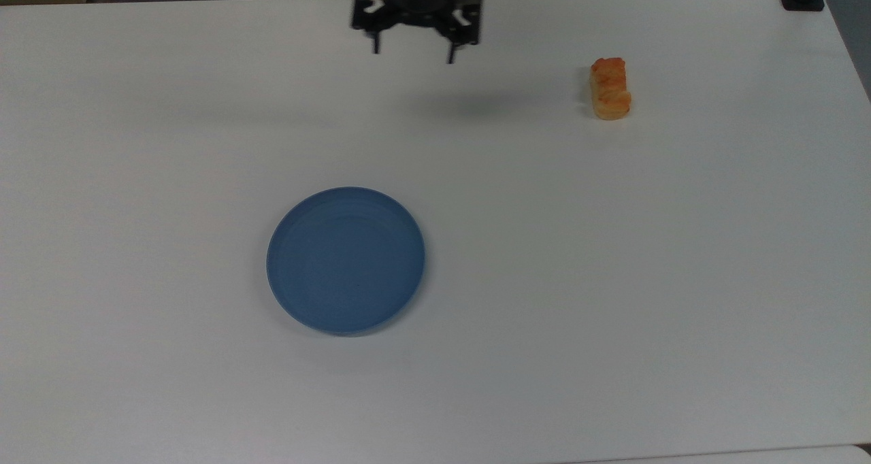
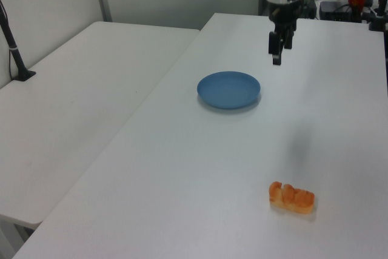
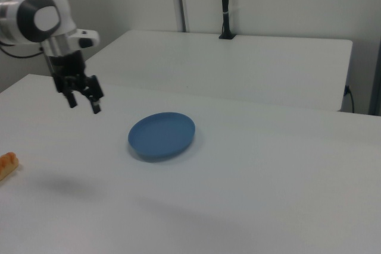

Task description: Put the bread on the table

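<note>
Bread [image 1: 610, 88] lies flat on table [image 1: 612, 280], well apart from plate [image 1: 346, 260], at plate's 2 o'clock in top view. Long axis 12–6. Gripper [image 1: 412, 50] raised, fingers spread wide, empty; bread at its 3 o'clock.

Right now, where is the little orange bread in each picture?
Top view: the bread lies on the table near the top view's upper right.
Left view: the bread lies low toward the left view's right.
Right view: the bread sits at the right view's left edge, cut off.
Shared landmark: the blue plate, well apart from it.
</note>
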Robot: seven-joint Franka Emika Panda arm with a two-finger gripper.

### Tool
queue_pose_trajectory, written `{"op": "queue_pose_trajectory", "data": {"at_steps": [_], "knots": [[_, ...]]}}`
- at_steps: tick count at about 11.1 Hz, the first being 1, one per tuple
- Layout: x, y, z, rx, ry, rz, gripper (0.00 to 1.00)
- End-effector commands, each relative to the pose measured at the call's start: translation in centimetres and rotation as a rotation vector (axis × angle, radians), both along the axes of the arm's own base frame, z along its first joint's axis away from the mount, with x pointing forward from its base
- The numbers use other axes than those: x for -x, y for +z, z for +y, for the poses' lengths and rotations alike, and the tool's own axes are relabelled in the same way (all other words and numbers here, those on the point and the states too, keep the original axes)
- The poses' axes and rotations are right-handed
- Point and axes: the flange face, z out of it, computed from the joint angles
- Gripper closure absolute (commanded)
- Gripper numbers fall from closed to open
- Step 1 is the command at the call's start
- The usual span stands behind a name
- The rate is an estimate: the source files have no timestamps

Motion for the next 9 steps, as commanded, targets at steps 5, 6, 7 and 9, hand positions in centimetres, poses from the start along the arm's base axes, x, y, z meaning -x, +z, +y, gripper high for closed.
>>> {"op": "queue_pose_trajectory", "data": {"at_steps": [5,6,7,9], "knots": [[-0.3,1.6,-11.4,-0.031,-0.058,-0.001,0.0],[-0.2,1.7,-11.6,-0.029,-0.064,0.002,0.0],[-0.2,1.8,-12.1,-0.027,-0.071,-0.005,0.0],[-0.2,2.5,-13.0,-0.027,-0.087,-0.012,0.0]]}}
